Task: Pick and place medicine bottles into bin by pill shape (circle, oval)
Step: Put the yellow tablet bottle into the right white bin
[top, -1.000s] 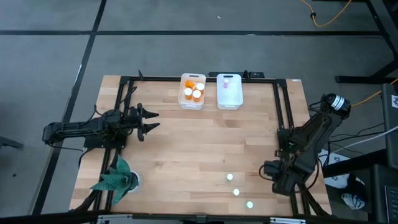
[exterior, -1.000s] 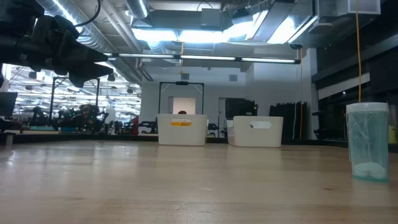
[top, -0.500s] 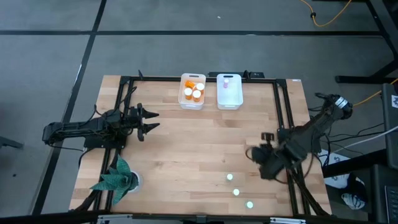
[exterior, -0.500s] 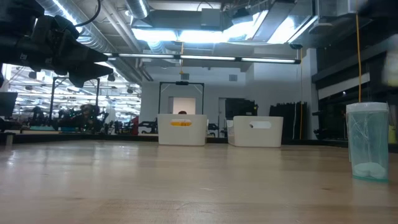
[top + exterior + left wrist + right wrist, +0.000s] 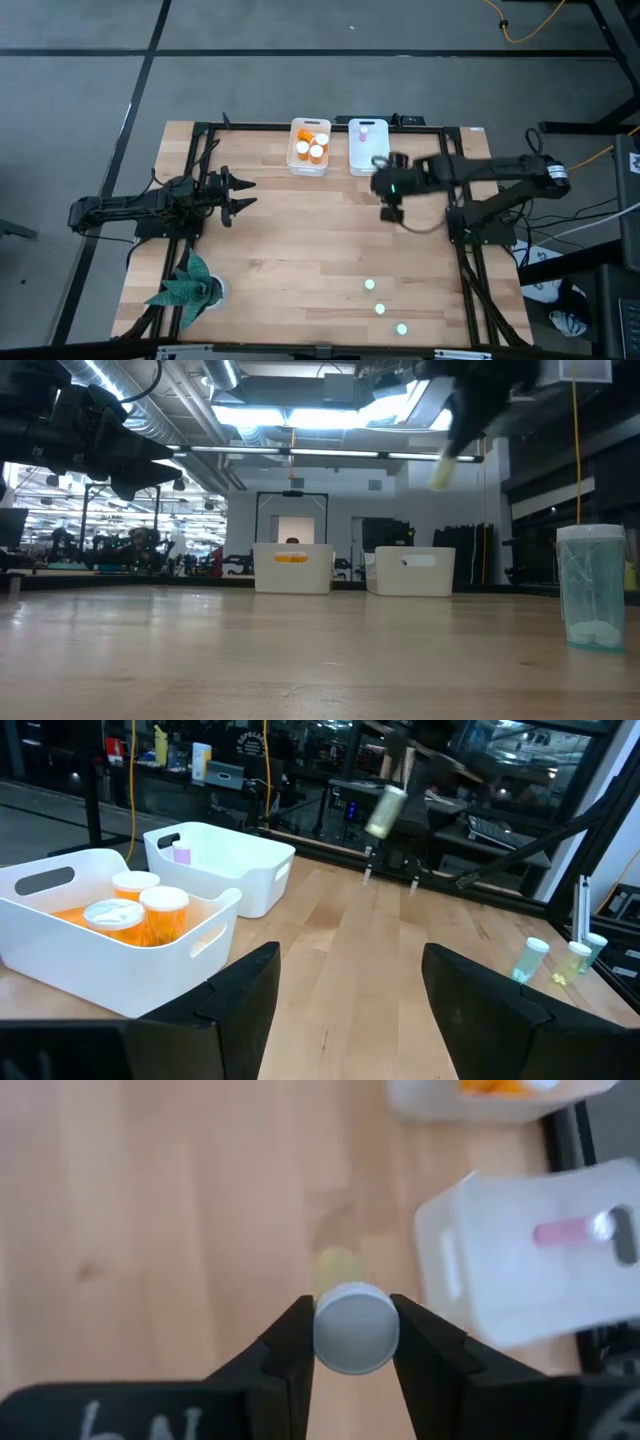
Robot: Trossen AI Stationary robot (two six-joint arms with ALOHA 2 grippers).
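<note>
Held bottle: a small medicine bottle (image 5: 355, 1328) with a round white cap and a pale yellow-green body, pinched between the two fingers (image 5: 283, 1355) of the right end effector (image 5: 388, 187). It hangs in the air above the desk (image 5: 300, 240), just short of the right-hand white bin (image 5: 368, 150).

Right end effector: closed on the bottle's cap; the arm stretches across from the desk's right edge.

What each view adds: the right wrist view looks straight down on the cap, with the body as only a yellowish smear beyond it; the low view shows the bottle (image 5: 443, 472) side-on, tilted and high above the desk; the left wrist view shows it (image 5: 384, 810) slanted in mid-air beyond both bins.

Bin ahead of the right end effector: it holds one small bottle (image 5: 364, 128) with a pinkish body, seen standing upright in the left wrist view.

Bin beside it: the left-hand white bin (image 5: 309, 160) holds orange bottles (image 5: 140, 905) with white caps; their orange bodies show in the left wrist view, mostly caps from above.

Loose bottles: three small bottles (image 5: 380, 308) stand on the desk, well apart from the right end effector, toward the near edge; the low view shows just one (image 5: 591, 588), close and clear-bodied.

Left end effector (image 5: 243, 195): fingers spread wide, holding nothing, waiting over the desk's left side.

Other: a green potted plant stands at the near left corner.
</note>
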